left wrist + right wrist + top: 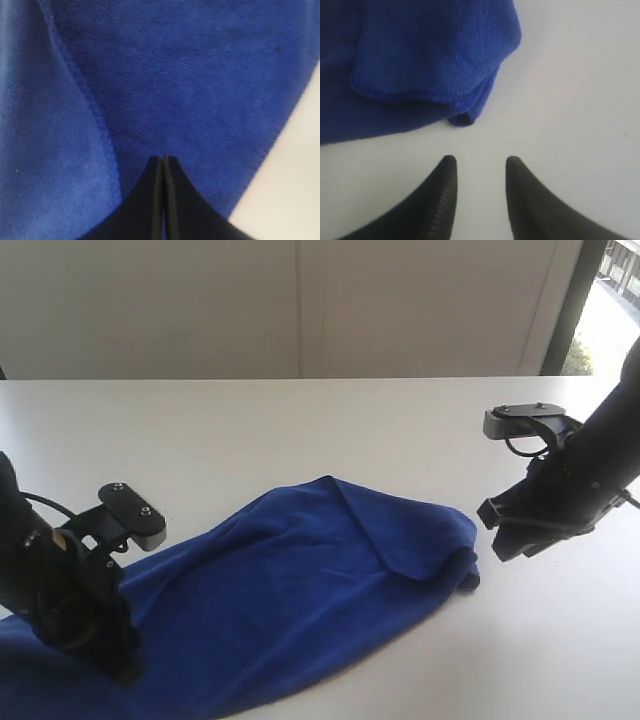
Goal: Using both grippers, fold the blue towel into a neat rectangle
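The blue towel (300, 580) lies rumpled across the white table, running from the lower left toward the middle, with a folded-over flap at its right end. My left gripper (125, 672) is raised over the towel's left part. In the left wrist view its jaws (164, 159) are pressed together with the towel (200, 75) filling the picture around the tips and only a thin dark seam between them. My right gripper (497, 530) hovers just right of the towel's folded end. It is open (480, 162) with only bare table between its fingers, a short way off the towel's corner (465, 117).
The white table (300, 430) extends behind and to the right of the towel. A pale wall stands along the back, and a window shows at the far right (610, 310). The towel's lower left runs out of the picture.
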`<state>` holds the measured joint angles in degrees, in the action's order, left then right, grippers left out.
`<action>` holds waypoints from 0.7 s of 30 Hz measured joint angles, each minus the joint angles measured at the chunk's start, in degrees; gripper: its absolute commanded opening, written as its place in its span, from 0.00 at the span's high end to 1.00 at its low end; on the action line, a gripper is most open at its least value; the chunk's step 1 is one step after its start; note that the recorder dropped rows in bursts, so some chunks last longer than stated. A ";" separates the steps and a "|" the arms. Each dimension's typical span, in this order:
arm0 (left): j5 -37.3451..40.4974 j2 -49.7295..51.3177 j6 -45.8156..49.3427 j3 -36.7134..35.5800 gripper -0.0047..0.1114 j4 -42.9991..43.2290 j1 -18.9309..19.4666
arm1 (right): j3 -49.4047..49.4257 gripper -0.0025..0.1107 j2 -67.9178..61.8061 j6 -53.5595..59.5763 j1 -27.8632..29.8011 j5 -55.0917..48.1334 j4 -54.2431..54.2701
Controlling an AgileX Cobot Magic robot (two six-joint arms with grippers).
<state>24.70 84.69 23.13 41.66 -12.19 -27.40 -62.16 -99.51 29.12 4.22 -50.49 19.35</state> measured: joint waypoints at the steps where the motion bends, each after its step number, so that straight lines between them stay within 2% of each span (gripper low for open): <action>1: -1.45 1.12 -0.32 0.00 0.96 0.51 0.00 | 0.32 0.66 0.00 0.25 -0.58 1.56 0.10; 6: -8.05 5.59 -0.68 0.00 0.96 1.32 1.46 | 2.85 0.66 -0.02 3.57 -3.96 8.85 0.24; 12: -10.12 11.71 -1.21 3.22 0.96 3.31 8.55 | 6.77 0.66 -0.02 5.55 -6.87 16.69 -2.18; 21: -10.48 13.37 -1.21 9.49 0.96 5.39 9.32 | 9.28 0.66 -3.61 7.92 -11.16 20.94 -2.08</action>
<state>14.22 98.06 21.91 51.14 -6.80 -18.08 -52.88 -103.13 37.05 -6.95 -29.55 17.27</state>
